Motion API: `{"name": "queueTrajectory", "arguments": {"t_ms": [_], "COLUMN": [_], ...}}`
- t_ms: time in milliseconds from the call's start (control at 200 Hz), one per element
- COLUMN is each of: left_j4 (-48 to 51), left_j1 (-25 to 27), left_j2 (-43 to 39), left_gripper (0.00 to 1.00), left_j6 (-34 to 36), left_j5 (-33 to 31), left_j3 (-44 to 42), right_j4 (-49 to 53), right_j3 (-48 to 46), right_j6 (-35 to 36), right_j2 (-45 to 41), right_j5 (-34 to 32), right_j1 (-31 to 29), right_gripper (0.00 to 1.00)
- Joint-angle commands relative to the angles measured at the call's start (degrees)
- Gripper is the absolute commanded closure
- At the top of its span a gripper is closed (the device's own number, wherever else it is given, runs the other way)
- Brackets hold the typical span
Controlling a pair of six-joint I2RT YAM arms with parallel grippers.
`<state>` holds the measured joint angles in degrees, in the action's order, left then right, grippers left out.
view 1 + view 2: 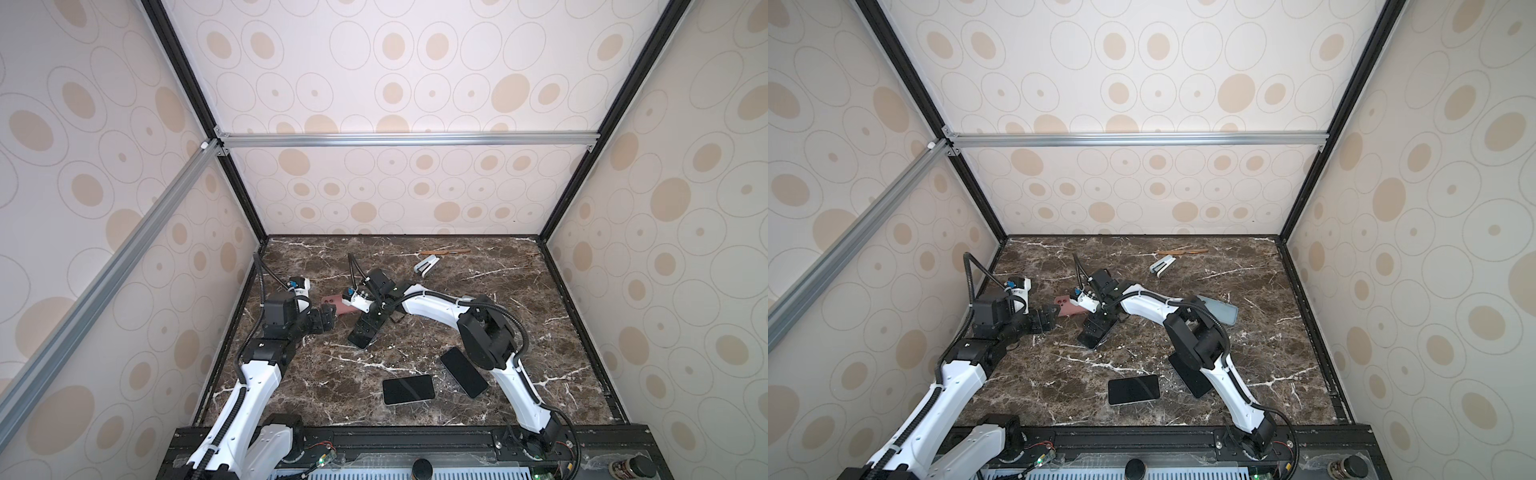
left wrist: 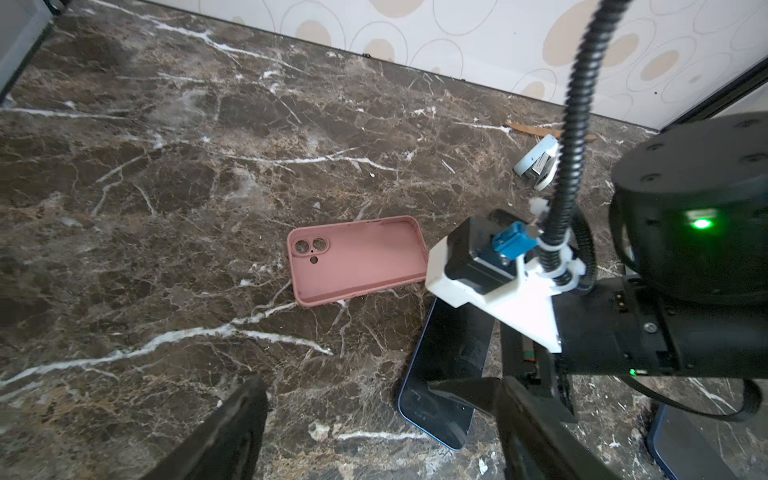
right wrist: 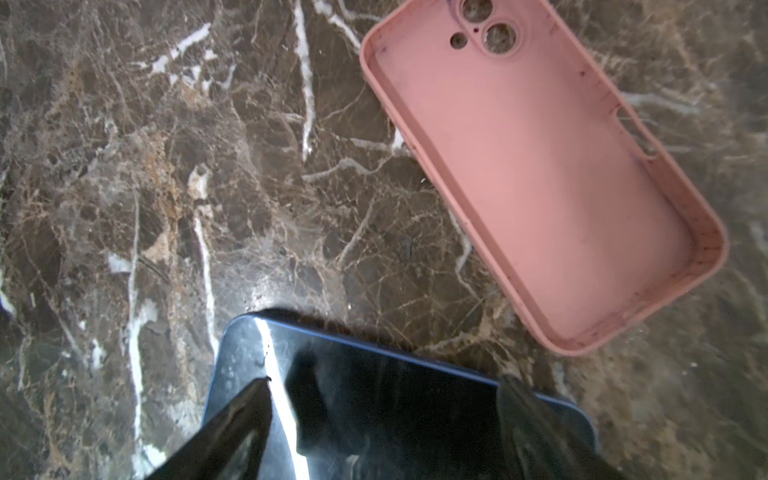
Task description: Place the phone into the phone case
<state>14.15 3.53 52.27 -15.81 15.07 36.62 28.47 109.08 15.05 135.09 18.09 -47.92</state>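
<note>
Looks like the pick-up step: nothing seated in the pink phone case point(image 3: 540, 187) yet. Finds that case open side up on the marble tabletop point(image 3: 166, 208), camera cut-outs at the end turned away from the blue-edged phone point(image 3: 395, 419). Places the phone screen up, seemingly flat on the marble, just beside the case without touching it, the two long axes at an angle.

Shows the right gripper point(image 3: 384, 380) low over the screen, fingers spread wide and clamping nothing; cannot tell whether the tips touch the glass. Shows the left gripper point(image 2: 380, 380) likewise released and empty, hovering near the case. Leaves a light-edged phone point(image 1: 408, 390) and a dark phone point(image 1: 463, 372) well apart, nearer the arm bases.

Calls next for a hold across the phone's edges, if the span allows. Then calls for a lift, a turn to match the case with the camera end over the cut-outs, and a press down into the rim. Probably needs the left fingers to pin the soft case against sliding. Risks a slip on smooth glass, or a skewed corner catching the rim.
</note>
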Motion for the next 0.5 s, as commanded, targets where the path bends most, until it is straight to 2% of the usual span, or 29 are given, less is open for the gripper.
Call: {"name": "queueTrajectory", "arguments": {"t_ms": [0,185,495], "left_j4": [-0.9,-0.9,-0.7], "left_j1": [-0.4,-0.5,-0.5], "left_j2": [-1.0,-1.3,-1.5], "left_gripper": [0.14,0.14,0.14], "left_j6": [2.0,1.9,2.2], "left_j5": [-0.7,-0.6,-1.2], "left_j3": [-0.2,-0.1,-0.2], "right_j4": [4.8,12.5,22.4], "right_j3": [2.8,8.1,8.6], "right_j6": [-0.2,1.6,6.9], "right_j2": [1.8,4.3,2.1], "right_j5": [2.7,3.2,3.7], "right_j1": [0.2,0.1,0.2], "right_gripper": [0.13,0.13,0.17]}}
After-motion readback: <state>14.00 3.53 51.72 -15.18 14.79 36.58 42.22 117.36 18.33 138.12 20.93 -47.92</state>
